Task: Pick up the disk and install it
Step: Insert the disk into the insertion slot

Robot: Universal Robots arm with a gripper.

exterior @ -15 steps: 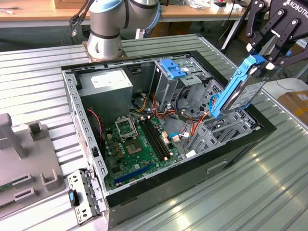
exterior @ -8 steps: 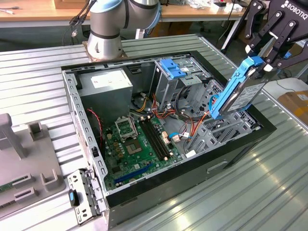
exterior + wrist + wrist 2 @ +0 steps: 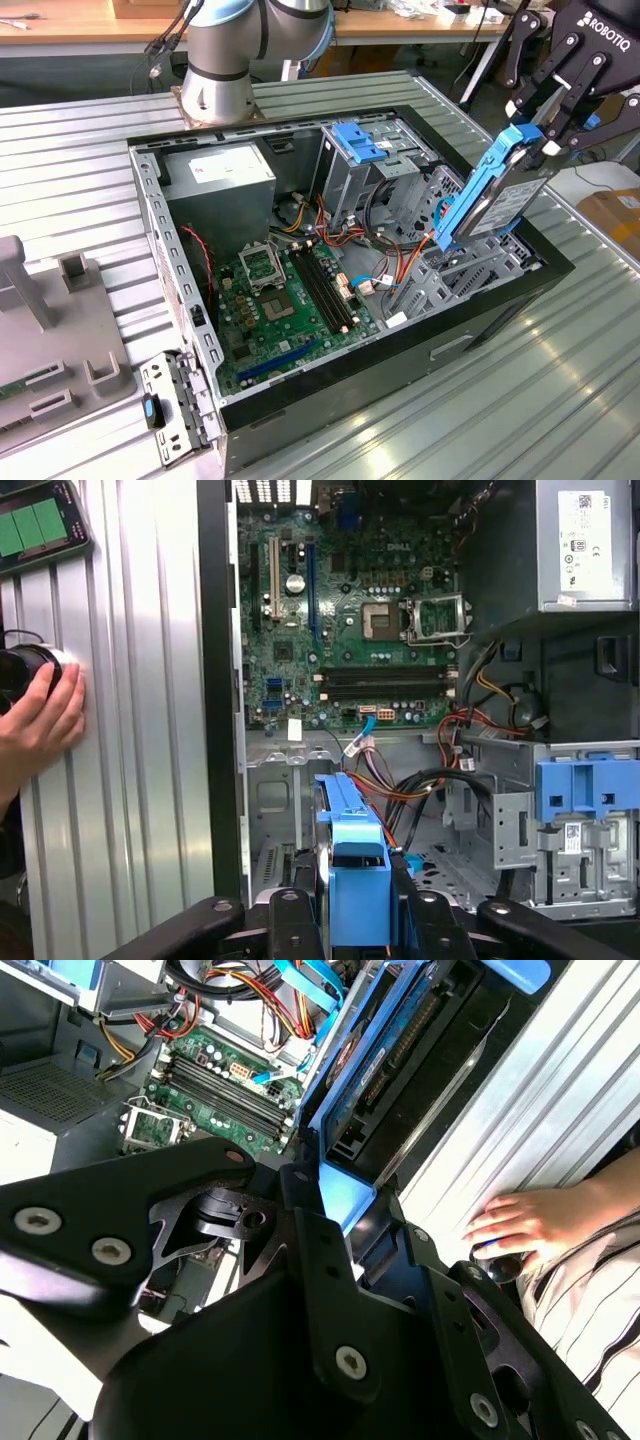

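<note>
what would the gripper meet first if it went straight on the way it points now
Likely the grey metal drive bay just below the disk that the gripper holds, though depth is unclear.

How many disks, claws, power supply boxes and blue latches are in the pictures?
disk: 1
claw: 1
power supply box: 1
blue latch: 1
Total: 4

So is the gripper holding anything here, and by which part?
Yes: the gripper grips the flat grey-metal hard drive by the upper end of its blue plastic carrier frame.
</note>
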